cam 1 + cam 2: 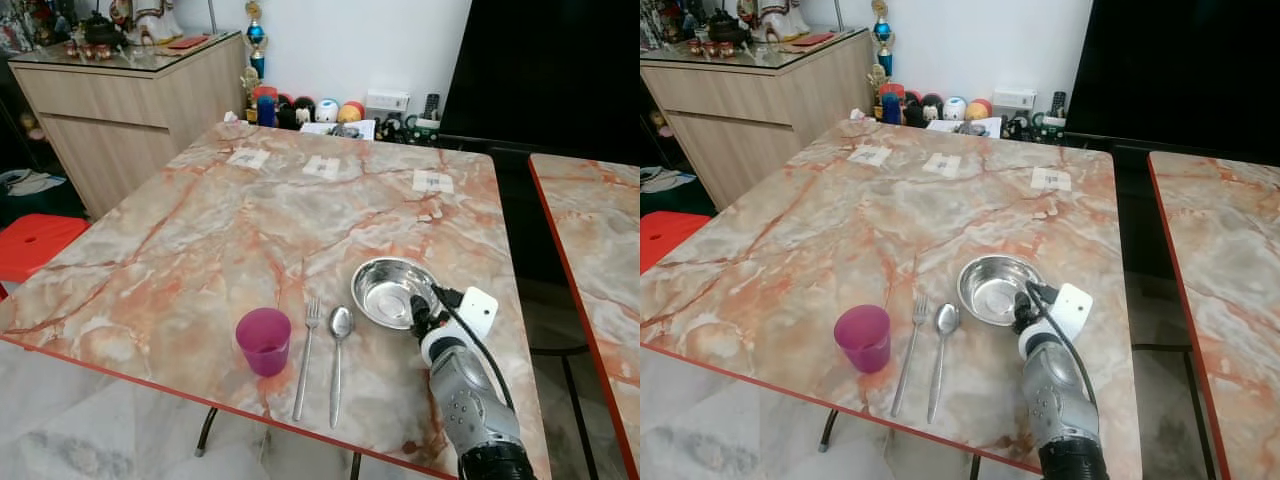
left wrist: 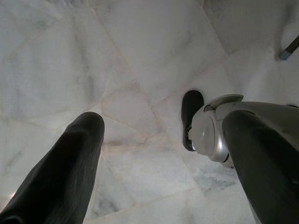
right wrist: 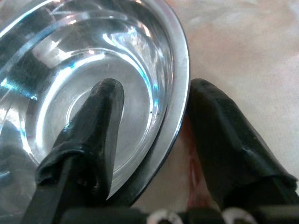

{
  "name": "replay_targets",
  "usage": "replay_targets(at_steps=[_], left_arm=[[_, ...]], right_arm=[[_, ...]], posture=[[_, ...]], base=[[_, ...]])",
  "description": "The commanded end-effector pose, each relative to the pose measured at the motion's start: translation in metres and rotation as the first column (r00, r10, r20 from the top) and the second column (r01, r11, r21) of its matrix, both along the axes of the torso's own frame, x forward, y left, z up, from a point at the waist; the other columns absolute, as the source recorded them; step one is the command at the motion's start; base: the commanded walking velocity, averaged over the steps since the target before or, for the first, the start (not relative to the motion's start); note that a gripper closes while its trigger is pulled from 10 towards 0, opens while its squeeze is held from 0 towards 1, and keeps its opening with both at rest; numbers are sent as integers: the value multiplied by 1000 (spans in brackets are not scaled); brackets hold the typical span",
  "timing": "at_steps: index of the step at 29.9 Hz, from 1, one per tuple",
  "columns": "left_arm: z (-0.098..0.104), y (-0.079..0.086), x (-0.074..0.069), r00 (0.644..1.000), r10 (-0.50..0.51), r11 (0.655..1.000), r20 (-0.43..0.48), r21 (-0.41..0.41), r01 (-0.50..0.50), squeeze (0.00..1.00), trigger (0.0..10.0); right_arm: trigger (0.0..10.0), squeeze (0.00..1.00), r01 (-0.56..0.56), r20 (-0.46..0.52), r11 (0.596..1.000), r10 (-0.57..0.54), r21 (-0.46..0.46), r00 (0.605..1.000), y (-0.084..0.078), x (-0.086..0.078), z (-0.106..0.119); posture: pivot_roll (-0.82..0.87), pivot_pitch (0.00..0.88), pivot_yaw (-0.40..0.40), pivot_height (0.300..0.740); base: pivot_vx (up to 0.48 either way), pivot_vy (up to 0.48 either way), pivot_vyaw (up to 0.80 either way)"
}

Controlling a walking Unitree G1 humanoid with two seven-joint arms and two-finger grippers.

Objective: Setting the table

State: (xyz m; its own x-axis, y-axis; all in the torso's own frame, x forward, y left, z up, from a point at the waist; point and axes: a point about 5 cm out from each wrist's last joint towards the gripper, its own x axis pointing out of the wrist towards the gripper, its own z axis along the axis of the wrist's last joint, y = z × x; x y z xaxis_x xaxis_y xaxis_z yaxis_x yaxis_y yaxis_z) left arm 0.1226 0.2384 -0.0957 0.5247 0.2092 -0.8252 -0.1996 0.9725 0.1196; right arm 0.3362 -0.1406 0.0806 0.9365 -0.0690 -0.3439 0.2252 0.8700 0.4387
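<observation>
You have a polished metal bowl (image 1: 392, 291) mirroring light, on a glossy marble-look table (image 1: 200, 240). Left of the bowl lie a shiny metal spoon (image 1: 340, 330) and fork (image 1: 308, 345), then a translucent magenta plastic cup (image 1: 264, 341). Matt black fingers (image 3: 100, 121) straddle the bowl's rim.

The right arm (image 1: 470, 410) hides the bowl's (image 1: 385, 290) near-right rim; the second table (image 1: 600, 260) is cut off at right.

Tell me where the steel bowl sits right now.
The steel bowl sits on the marble table near its front right, just right of the spoon, with the right gripper straddling its rim.
</observation>
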Motion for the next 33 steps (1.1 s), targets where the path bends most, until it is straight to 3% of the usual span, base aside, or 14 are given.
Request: replay_targets(at_steps=[1,23,28,33], left_arm=[[-2,0,-6,999,-5,1000,-34,0,5,0,10000],[-3,0,-7,999,-8,1000,-39,7,8,0,10000],[-3,0,-7,999,-8,1000,-40,8,9,0,10000],[-3,0,-7,999,-10,1000,-39,8,10,0,10000]], right_arm=[[0,0,-14,-22,1000,14,16,1000,4,0,-2],[0,0,4,-24,1000,-3,19,1000,4,0,-2],[0,0,50,-3,998,-50,23,999,0,-1,0],[0,0,173,72,984,-176,48,982,-16,-2,8]], posture=[[40,62,0,740],[41,62,-4,740],[43,61,-3,740],[41,62,-2,740]], base=[[0,0,0],[0,0,0],[0,0,0],[0,0,0]])
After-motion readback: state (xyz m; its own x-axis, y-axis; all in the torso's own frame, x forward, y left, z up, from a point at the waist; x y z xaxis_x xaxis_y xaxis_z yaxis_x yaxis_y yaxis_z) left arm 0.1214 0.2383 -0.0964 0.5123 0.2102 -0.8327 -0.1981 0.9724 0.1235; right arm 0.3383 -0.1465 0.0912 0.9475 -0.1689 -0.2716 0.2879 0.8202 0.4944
